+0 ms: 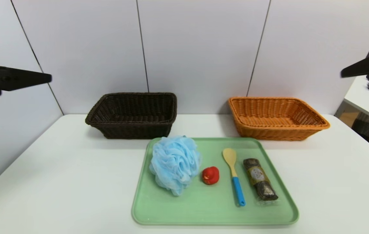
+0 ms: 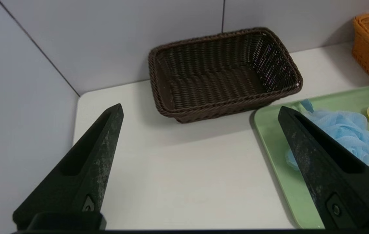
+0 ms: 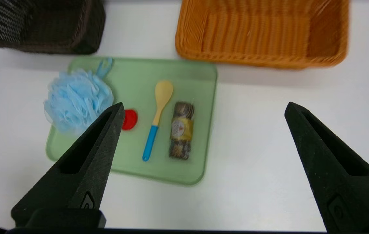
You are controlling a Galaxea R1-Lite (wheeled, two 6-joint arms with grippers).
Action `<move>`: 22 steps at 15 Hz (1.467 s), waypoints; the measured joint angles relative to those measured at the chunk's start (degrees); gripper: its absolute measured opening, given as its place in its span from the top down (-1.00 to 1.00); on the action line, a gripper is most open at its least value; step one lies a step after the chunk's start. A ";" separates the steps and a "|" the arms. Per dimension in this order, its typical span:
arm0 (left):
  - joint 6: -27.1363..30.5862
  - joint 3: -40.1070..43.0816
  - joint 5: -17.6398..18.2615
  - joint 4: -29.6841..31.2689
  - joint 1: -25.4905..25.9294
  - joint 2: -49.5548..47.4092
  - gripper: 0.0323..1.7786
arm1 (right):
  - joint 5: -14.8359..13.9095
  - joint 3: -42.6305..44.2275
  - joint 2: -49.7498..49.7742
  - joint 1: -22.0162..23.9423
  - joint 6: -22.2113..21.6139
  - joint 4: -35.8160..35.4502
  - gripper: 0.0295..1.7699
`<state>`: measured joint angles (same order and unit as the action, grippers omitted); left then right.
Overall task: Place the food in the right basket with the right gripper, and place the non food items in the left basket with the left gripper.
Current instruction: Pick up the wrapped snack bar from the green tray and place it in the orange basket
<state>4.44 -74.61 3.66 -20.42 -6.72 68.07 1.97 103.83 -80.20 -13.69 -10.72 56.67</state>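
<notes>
- We see a white desk with a green tray lying near its front edge, between and in front of two baskets.
- On the tray, from our left to right, lie a blue bath pouf, a small red rubber duck, a wooden spoon with a blue handle and a wrapped roll of cookies.
- The duck sits just beside the pouf; the spoon and the cookie roll lie side by side, apart from each other, their lengths running front to back.
- The dark brown wicker basket stands behind the tray on the left, and the orange wicker basket behind it on the right; both hold nothing that we can see.
- Our left tool hangs in the air above the left part of the desk, its fingers spread wide and gripping nothing; it faces the brown basket.
- Our right tool hangs above the right part of the desk, fingers likewise wide apart and holding nothing, looking down over the tray and the orange basket.
</notes>
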 joint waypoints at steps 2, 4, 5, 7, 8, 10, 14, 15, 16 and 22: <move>-3.29 0.83 -0.20 0.02 -3.06 3.71 -0.90 | -0.85 0.17 -5.46 -4.30 -4.99 3.85 -0.92; -6.96 2.86 -1.02 0.13 -6.36 6.53 -0.90 | -1.24 0.17 -10.03 -7.75 -9.75 6.91 -0.92; -8.42 4.10 -2.21 0.28 -7.63 7.62 -0.90 | -1.35 0.17 -12.04 -9.00 -11.63 8.02 -0.92; -10.63 6.56 -4.10 0.46 -9.70 9.18 -0.90 | -1.34 0.11 -15.60 -10.34 -12.76 10.44 -0.92; -11.02 7.80 -4.23 0.59 -10.42 9.68 -0.90 | -1.35 -0.20 -17.37 -10.59 -13.04 11.62 -0.92; -11.92 10.11 -4.36 0.66 -11.63 10.45 -0.90 | -1.46 -1.46 -20.60 -10.70 -14.12 12.18 -0.92; -13.95 11.79 -4.40 0.69 -14.12 11.53 -0.90 | -3.88 -2.43 -25.88 -11.69 -14.69 12.20 -0.92; -13.95 11.87 -4.43 0.69 -14.45 11.73 -0.90 | -4.56 -2.51 -26.97 -12.39 -14.69 12.18 -0.92; -14.02 11.90 -4.43 0.69 -14.70 11.84 -0.90 | -5.06 -2.54 -28.06 -13.07 -14.86 12.14 -0.92; -14.14 12.18 -4.40 0.57 -15.08 12.04 -0.90 | -7.27 -2.23 -33.85 -16.79 -17.83 11.74 -0.92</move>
<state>-9.70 -62.43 -0.74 -19.85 -21.80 80.12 -5.29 101.60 -114.06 -30.48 -28.55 68.41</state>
